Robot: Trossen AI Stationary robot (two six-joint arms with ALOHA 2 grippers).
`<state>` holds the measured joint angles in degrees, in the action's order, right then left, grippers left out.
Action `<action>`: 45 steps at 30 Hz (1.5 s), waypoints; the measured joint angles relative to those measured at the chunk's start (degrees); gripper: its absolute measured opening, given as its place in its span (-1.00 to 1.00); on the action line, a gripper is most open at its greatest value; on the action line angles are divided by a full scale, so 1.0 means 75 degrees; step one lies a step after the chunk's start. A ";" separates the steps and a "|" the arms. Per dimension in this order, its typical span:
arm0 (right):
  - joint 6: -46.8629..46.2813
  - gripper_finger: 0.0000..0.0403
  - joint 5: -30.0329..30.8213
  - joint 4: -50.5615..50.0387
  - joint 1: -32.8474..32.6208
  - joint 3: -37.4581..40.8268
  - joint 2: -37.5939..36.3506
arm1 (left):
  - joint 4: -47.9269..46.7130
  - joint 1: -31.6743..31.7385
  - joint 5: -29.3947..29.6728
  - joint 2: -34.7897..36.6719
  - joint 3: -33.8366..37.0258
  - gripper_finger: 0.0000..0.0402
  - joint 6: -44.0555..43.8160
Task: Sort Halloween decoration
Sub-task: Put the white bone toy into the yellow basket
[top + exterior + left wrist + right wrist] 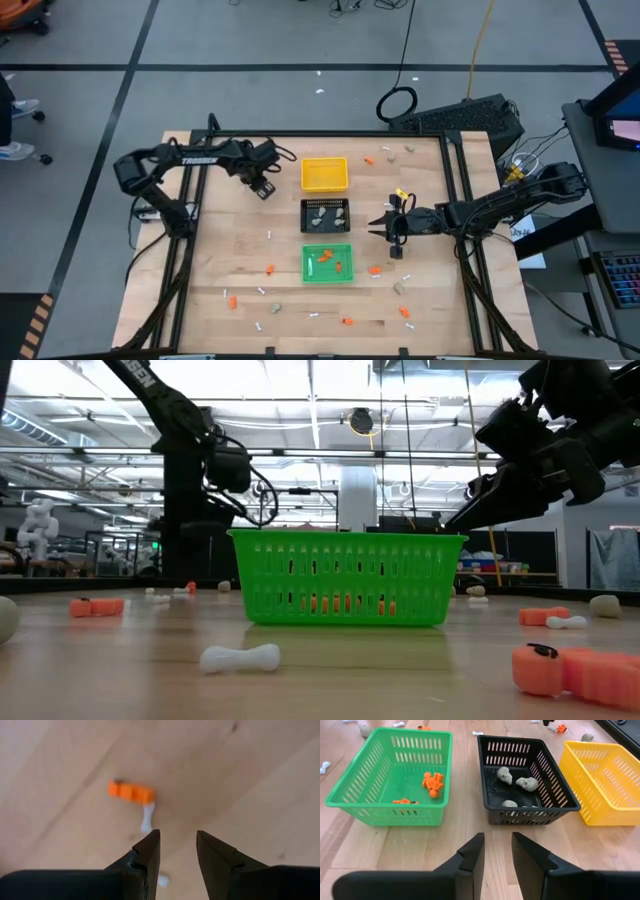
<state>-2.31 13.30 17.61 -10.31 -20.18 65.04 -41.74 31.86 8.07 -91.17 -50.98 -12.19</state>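
Note:
Small Halloween pieces lie scattered on the wooden table: orange bits point(270, 268), white sticks point(262, 290) and beige lumps point(277, 306). My left gripper point(264, 188) hangs at the far left, pointing down with its fingers open point(177, 834). Below it an orange bit point(131, 791) and a white stick point(147, 817) lie on the wood, and no finger touches them. My right gripper point(378, 228) stands open point(497, 836) to the right of the black tray point(542, 772), which holds beige lumps point(526, 783). The green tray point(355, 785) holds orange bits point(434, 782).
The yellow tray point(324, 173), black tray point(306, 215) and green tray point(308, 262) stand in a row down the table's middle. More loose pieces lie near the front edge point(347, 321) and at the far right point(386, 155). Black rails point(190, 240) run along both sides.

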 joint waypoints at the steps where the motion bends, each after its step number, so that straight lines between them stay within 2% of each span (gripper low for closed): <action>1: 0.0000 -0.57 0.0000 -0.0001 0.0000 0.0000 0.0000 | 0.0127 0.0022 0.0041 -0.0021 0.0000 -0.39 0.0122; 15: 0.0000 -0.57 -0.0003 -0.0111 0.0000 0.0000 0.0000 | 0.0365 0.0772 -0.0223 -0.0030 0.0075 -0.39 0.0863; 29: 0.0000 -0.57 -0.0003 -0.0108 0.0000 0.0000 0.0000 | 0.0722 0.0801 -0.0278 -0.0034 0.0242 -0.39 0.1139; 39: -0.0003 -0.57 -0.0009 -0.0108 -0.0037 0.0000 0.0000 | 0.0768 0.0798 -0.0322 -0.0685 0.0198 -0.39 0.1076; 45: 0.0000 -0.57 -0.0012 -0.0111 -0.0093 0.0000 0.0003 | 0.0722 0.0798 -0.0319 -0.0708 0.0204 -0.39 0.1068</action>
<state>-2.30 13.21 16.78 -11.00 -20.18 65.06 -36.33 37.85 5.67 -96.48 -49.45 -4.19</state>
